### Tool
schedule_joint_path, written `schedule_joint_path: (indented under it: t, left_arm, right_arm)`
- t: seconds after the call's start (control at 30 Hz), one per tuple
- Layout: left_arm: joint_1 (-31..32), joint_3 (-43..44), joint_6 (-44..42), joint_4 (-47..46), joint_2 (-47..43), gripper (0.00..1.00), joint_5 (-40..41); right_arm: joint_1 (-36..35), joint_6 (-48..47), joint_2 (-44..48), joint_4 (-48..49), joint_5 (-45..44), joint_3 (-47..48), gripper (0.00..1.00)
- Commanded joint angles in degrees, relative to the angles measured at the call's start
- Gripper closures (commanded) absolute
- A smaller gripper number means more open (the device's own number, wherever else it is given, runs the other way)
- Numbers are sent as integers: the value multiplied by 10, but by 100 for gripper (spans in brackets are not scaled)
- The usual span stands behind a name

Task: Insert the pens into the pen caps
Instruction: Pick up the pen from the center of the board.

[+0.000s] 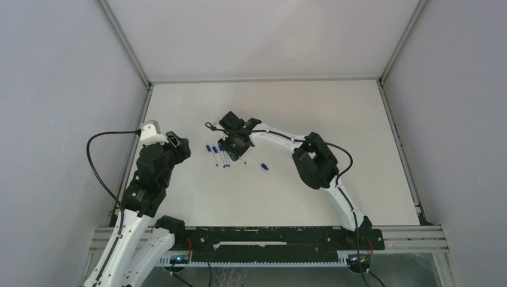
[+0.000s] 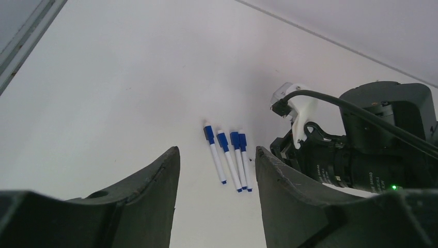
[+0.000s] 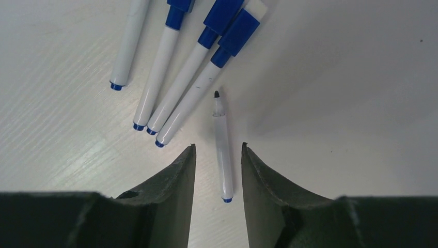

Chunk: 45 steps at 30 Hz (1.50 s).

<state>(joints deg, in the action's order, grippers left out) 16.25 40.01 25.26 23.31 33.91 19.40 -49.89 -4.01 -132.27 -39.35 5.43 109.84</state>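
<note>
**A:** How many pens lie on the flat white desk (image 1: 311, 107)?

**B:** Five thin white marker pens. There are four capped white pens (image 3: 179, 85) with dark blue caps, side by side in a slightly fanned row. In the right wrist view the leftmost one's cap end runs out of frame, but the left wrist view shows all four with caps on. The fifth is an uncapped white pen (image 3: 222, 139) with a bare dark tip. It lies just beside the row, its tip near the closest capped pen.

**A:** Any caps lying loose?

**B:** One. A small dark blue loose cap (image 1: 263, 166) lies alone on the desk, apart from the pens and on the right arm's side of them.

**A:** What is the right hand doing?

**B:** The right hand (image 3: 218, 146) is open. One dark finger stands on each side of the uncapped white pen's rear half, with a strip of desk showing on both sides. It grips nothing.

**A:** And the left?

**B:** The left hand (image 2: 217, 150) is open too, with nothing between its fingers. It sits well to the left of the row, facing the four capped pens.
</note>
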Motion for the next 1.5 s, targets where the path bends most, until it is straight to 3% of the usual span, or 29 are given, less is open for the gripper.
schedule_joint_path:
  t: [0.0,0.5,0.73,0.83,1.0,1.27,1.47]
  left_arm:
    - [-3,2,-4,-13,-2,41,13]
    - [-3,-5,3,-12,-17,41,26]
    - [-2,-1,-5,-17,-6,39,5]
    - [-2,2,-17,-27,8,39,-44]
    - [-3,-9,-19,-52,12,39,-129]
    - [-2,-40,16,-173,21,37,-346]
    - [8,-56,66,-291,69,37,-453]
  right_arm:
    - [4,-15,-16,-10,-8,43,56]
    - [6,-24,-59,-29,-16,73,68]
    - [10,-12,-55,-30,6,70,86]
    - [22,10,-31,-16,38,40,95]
    - [46,52,67,57,61,-74,99]
    - [108,199,285,278,178,-316,100]
    - [125,292,393,382,204,-405,100]
